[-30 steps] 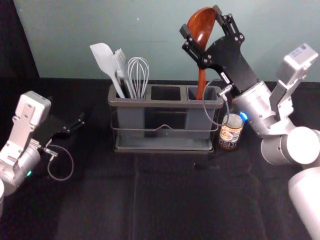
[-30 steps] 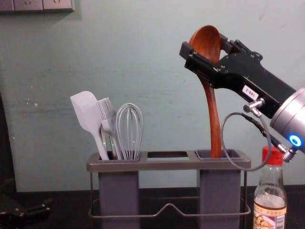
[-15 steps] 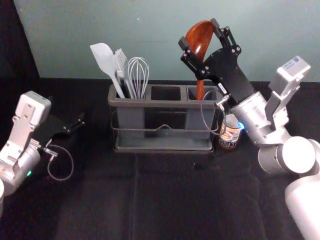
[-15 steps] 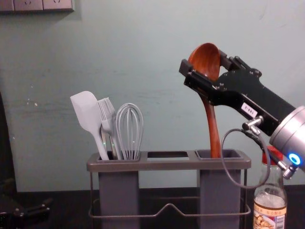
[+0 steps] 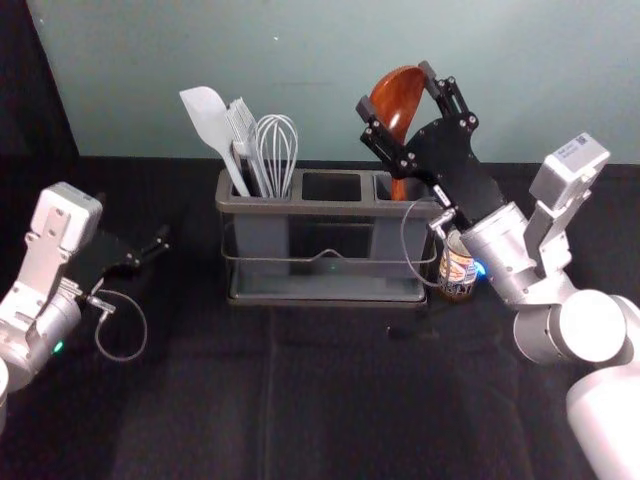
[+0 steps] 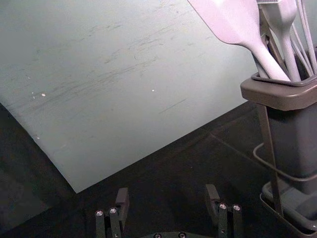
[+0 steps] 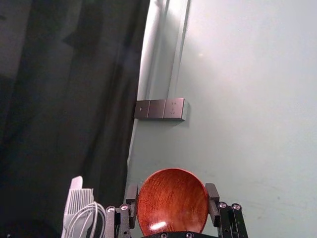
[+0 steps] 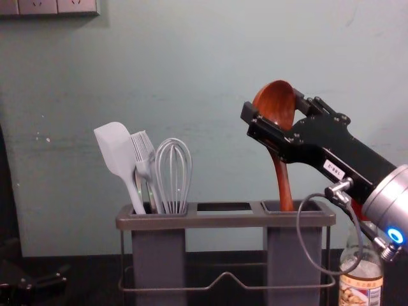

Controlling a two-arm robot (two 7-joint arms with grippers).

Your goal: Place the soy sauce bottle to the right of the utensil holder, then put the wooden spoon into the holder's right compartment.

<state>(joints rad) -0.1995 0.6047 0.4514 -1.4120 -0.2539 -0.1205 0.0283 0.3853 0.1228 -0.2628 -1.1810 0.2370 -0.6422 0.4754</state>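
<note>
My right gripper (image 5: 393, 97) is shut on the wooden spoon (image 5: 398, 98) at its bowl, above the right compartment of the utensil holder (image 5: 330, 208). In the chest view the right gripper (image 8: 273, 107) holds the spoon (image 8: 282, 178) bowl-up, its handle reaching down into that compartment. The right wrist view has the spoon's bowl (image 7: 172, 201) between both fingertips of the right gripper (image 7: 172, 198). Beside the holder's right end stands the soy sauce bottle (image 5: 458, 272), partly behind the right arm. My left gripper (image 5: 160, 246) is parked at the left, open in its wrist view (image 6: 168, 198).
A white spatula (image 8: 116, 153), a brush (image 8: 145, 159) and a whisk (image 8: 173, 172) stand in the holder's left compartment. Behind the black table (image 5: 330, 400) rises a pale wall (image 8: 191, 64).
My right gripper has come down with the spoon, whose handle sits deeper in the right compartment. The left arm, holder and bottle have stayed where they were.
</note>
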